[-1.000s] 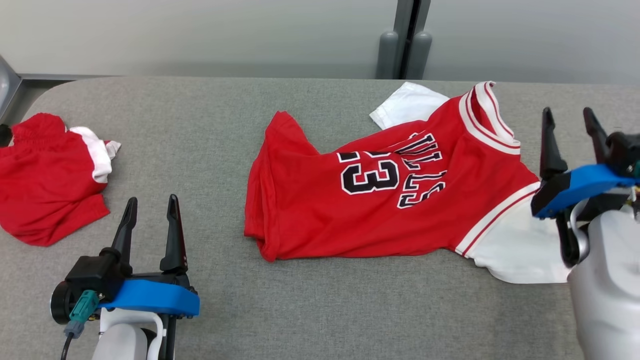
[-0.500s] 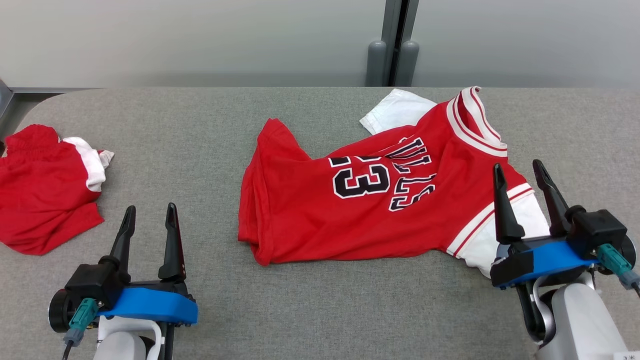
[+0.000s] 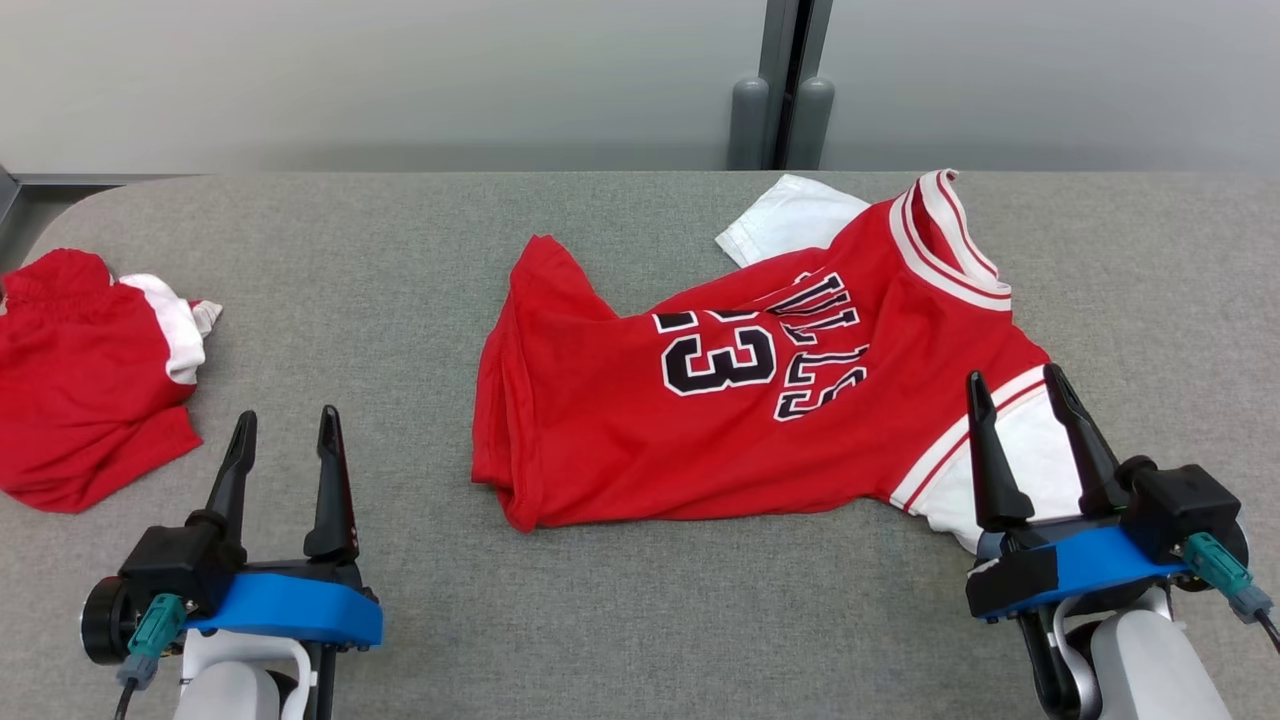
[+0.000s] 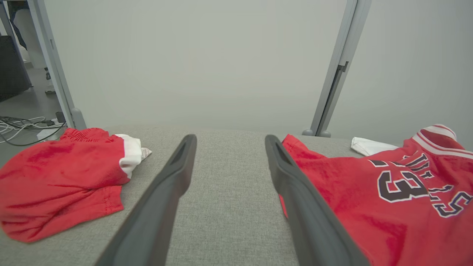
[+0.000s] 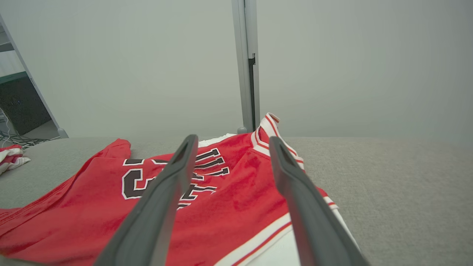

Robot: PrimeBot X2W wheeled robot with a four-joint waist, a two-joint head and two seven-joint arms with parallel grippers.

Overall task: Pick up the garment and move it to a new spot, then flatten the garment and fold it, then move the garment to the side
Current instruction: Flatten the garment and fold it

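Here, the red jersey (image 3: 720, 420), number 23 in black, lies rumpled and unfolded right of centre on the grey fabric-covered surface (image 3: 400, 260). Its striped collar (image 3: 950, 240) is toward the far edge and a white sleeve (image 3: 1040, 460) is at the near right. A pair of red shorts (image 3: 80, 400) sits well apart at the surface's left end. Behind stands a pale wall (image 3: 400, 80) with a grey post (image 3: 780, 90).

The right pincer (image 3: 1013, 373) is over the white sleeve, fingers apart and holding nothing; whether it touches the cloth I cannot tell. The left pincer (image 3: 286, 413), also spread and empty, points up over bare surface between shorts and jersey.

The left wrist view takes in cables (image 4: 22, 127) on the floor past the surface's left end. The right wrist view looks along the jersey's lettering to the upturned collar.
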